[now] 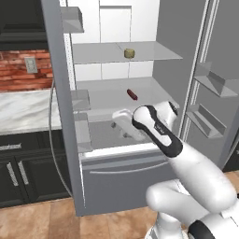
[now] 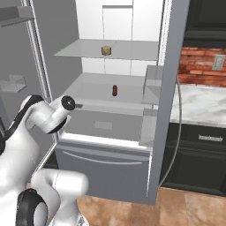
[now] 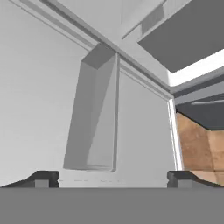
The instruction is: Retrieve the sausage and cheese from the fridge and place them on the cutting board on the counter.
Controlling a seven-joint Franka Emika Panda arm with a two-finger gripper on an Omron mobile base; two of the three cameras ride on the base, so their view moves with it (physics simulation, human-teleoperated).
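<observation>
The fridge (image 1: 119, 179) (image 2: 106, 163) stands with both doors open. The dark red-brown sausage (image 1: 132, 94) (image 2: 114, 91) lies on its middle shelf. On the shelf above sits the pale yellow cheese (image 1: 129, 53) (image 2: 106, 50). My gripper (image 1: 119, 130) (image 3: 112, 179) hangs in front of the fridge between its open doors, below and in front of the sausage, open with nothing between its fingertips. In the hand view it faces a grey door bin (image 3: 94, 118). The marble counter (image 1: 23, 112) (image 2: 203, 103) lies beside the fridge. The cutting board is out of view.
The open fridge doors (image 1: 58, 93) (image 2: 170, 88) flank the arm, with door bins (image 1: 212, 81) jutting inward. A long curved handle (image 1: 52, 140) hangs on the door next to the counter. Black cabinets (image 1: 28, 172) stand under the counter, over a wooden floor (image 2: 132, 212).
</observation>
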